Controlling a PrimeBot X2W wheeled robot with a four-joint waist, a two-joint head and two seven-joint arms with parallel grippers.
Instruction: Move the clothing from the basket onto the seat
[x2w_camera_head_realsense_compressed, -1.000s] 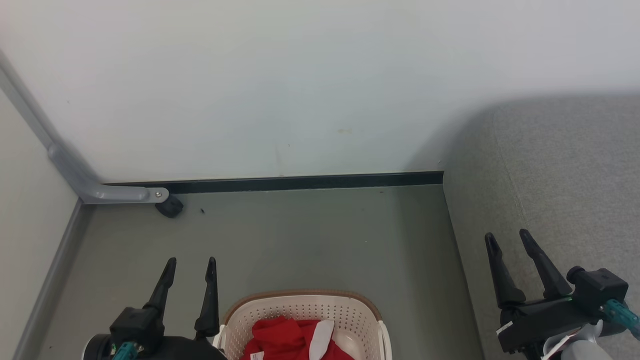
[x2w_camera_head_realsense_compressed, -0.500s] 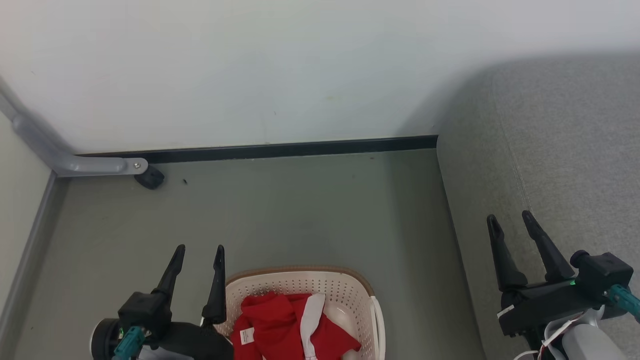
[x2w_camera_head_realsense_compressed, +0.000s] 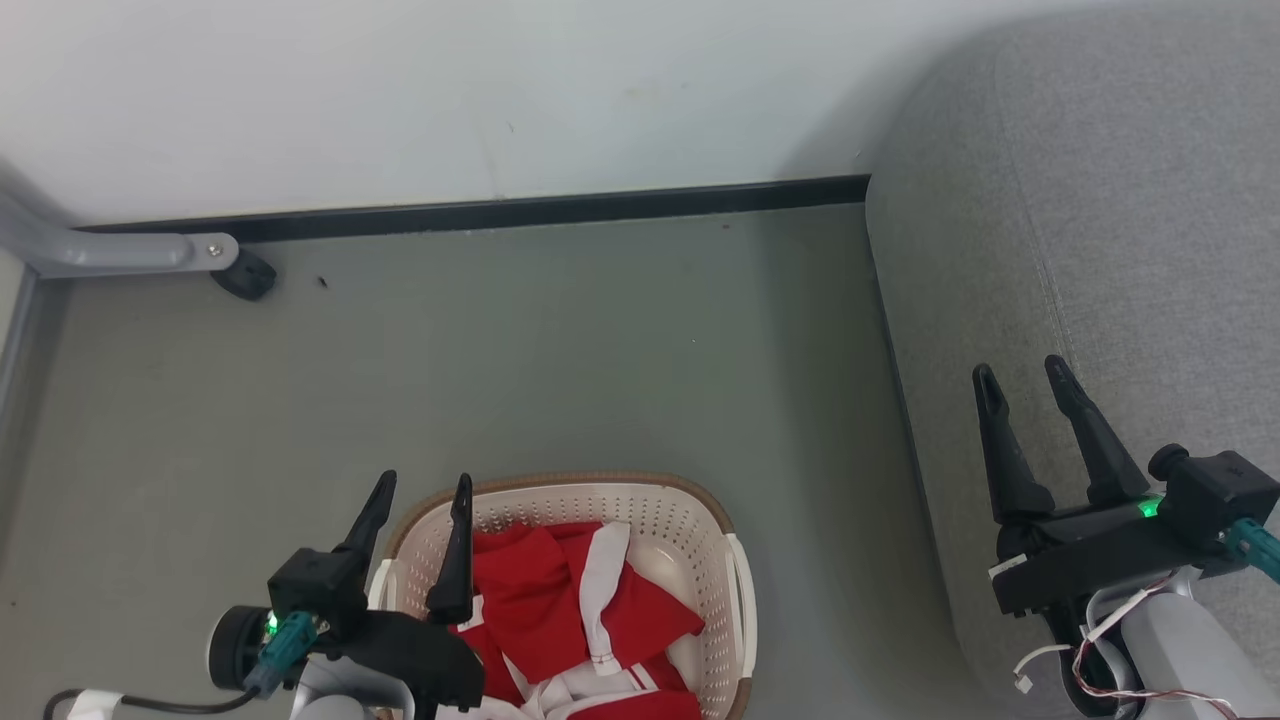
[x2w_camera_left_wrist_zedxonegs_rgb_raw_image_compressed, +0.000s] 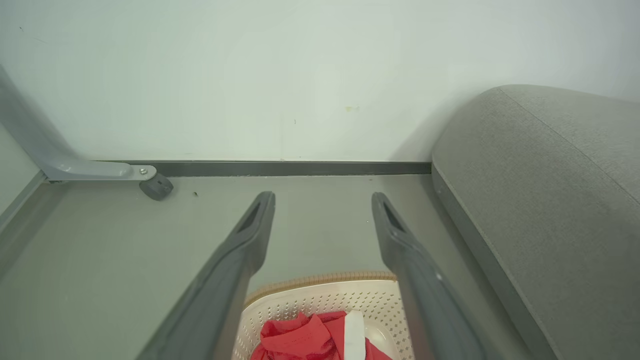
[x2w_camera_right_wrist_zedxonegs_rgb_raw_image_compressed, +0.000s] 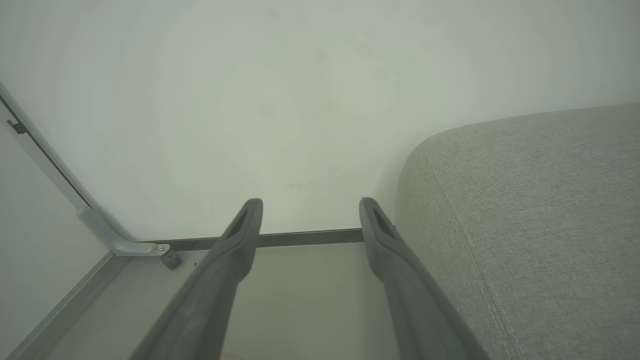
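The red clothing (x2w_camera_head_realsense_compressed: 560, 600) with white bands lies crumpled inside the cream basket (x2w_camera_head_realsense_compressed: 700, 520) on the floor at the bottom centre of the head view. My left gripper (x2w_camera_head_realsense_compressed: 424, 482) hovers open above the basket's left rim, holding nothing. In the left wrist view the basket (x2w_camera_left_wrist_zedxonegs_rgb_raw_image_compressed: 320, 295) and the clothing (x2w_camera_left_wrist_zedxonegs_rgb_raw_image_compressed: 300, 337) show low between the spread fingers. The grey seat (x2w_camera_head_realsense_compressed: 1120, 220) fills the right side. My right gripper (x2w_camera_head_realsense_compressed: 1018, 368) stands open above the seat's front edge, empty. In the right wrist view the seat (x2w_camera_right_wrist_zedxonegs_rgb_raw_image_compressed: 540, 210) lies to the right of the open fingers.
A pale wall with a dark baseboard (x2w_camera_head_realsense_compressed: 480, 212) runs across the back. A grey metal leg with a black caster (x2w_camera_head_realsense_compressed: 243, 275) stands at the far left. Bare grey-green floor (x2w_camera_head_realsense_compressed: 560, 360) lies between the basket, the wall and the seat.
The head camera has tilted downward, so wall, baseboard and seat sit higher in the picture and more of the basket and clothing shows. Both grippers remain open.
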